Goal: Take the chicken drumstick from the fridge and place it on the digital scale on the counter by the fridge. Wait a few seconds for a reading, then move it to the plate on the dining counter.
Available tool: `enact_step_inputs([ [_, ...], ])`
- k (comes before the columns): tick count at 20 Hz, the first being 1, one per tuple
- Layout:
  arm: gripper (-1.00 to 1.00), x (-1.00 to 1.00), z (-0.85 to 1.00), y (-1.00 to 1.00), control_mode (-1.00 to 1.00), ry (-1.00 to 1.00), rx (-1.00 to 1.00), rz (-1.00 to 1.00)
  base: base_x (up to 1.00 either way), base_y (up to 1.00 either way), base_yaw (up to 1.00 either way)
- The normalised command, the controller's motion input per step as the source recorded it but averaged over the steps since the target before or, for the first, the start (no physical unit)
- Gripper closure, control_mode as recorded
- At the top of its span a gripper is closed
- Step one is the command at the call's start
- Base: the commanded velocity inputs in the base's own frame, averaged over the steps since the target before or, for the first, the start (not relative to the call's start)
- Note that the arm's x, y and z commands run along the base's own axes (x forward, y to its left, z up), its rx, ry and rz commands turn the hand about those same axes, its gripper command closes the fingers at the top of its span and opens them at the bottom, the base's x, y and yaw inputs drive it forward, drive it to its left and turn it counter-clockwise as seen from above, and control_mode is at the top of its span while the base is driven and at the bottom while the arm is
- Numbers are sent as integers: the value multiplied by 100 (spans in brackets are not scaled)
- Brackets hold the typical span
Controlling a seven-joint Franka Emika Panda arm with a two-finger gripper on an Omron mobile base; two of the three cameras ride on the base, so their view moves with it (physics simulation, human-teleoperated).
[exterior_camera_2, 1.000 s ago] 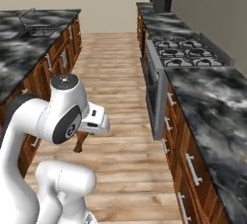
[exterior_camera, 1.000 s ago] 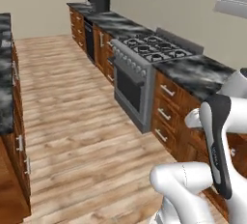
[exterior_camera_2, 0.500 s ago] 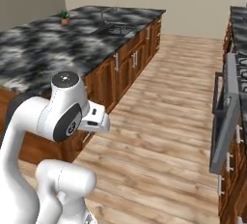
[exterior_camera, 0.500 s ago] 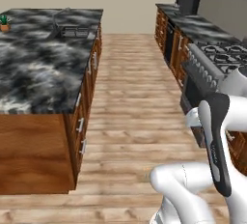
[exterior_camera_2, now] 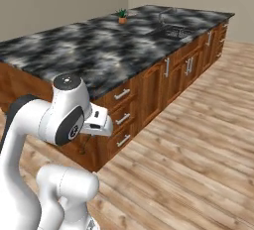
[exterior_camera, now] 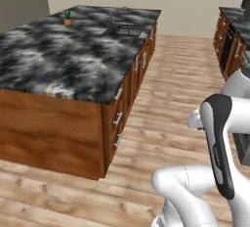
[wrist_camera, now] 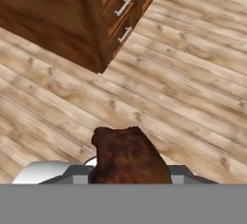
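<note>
The chicken drumstick (wrist_camera: 128, 158), a brown lump of meat, sits at the bottom of the hand view with my gripper (wrist_camera: 129, 175) shut on it; the fingertips show on either side of it. It hangs over the wood floor, just off the near corner of the dining counter (exterior_camera: 58, 59). That marbled island top (exterior_camera_2: 99, 40) lies ahead and to the left of my arm. The fridge, the digital scale and the plate are out of view.
A small potted plant (exterior_camera: 68, 18) (exterior_camera_2: 121, 16) and a sink (exterior_camera: 129, 29) (exterior_camera_2: 176, 29) sit on the island's far part. Drawers with metal handles (exterior_camera_2: 121, 94) face me. Wood floor (exterior_camera: 171, 99) runs to the right, with another cabinet run (exterior_camera: 232, 40) beyond.
The base has turned, so both base views swung from the stove-side cabinets to the island counter. The drumstick stays in the gripper.
</note>
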Motion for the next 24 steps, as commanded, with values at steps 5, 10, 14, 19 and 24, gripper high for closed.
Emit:
enact_step_inputs([
  [5,100,0,0,0,100,0,0,0,52,-9,31],
  [10,100,0,0,0,100,0,0,0,75,0,23],
  [14,100,0,0,0,100,0,0,0,71,-39,34],
  [19,100,0,0,0,100,0,0,0,33,-52,33],
  [24,100,0,0,0,100,0,0,0,23,-49,33],
])
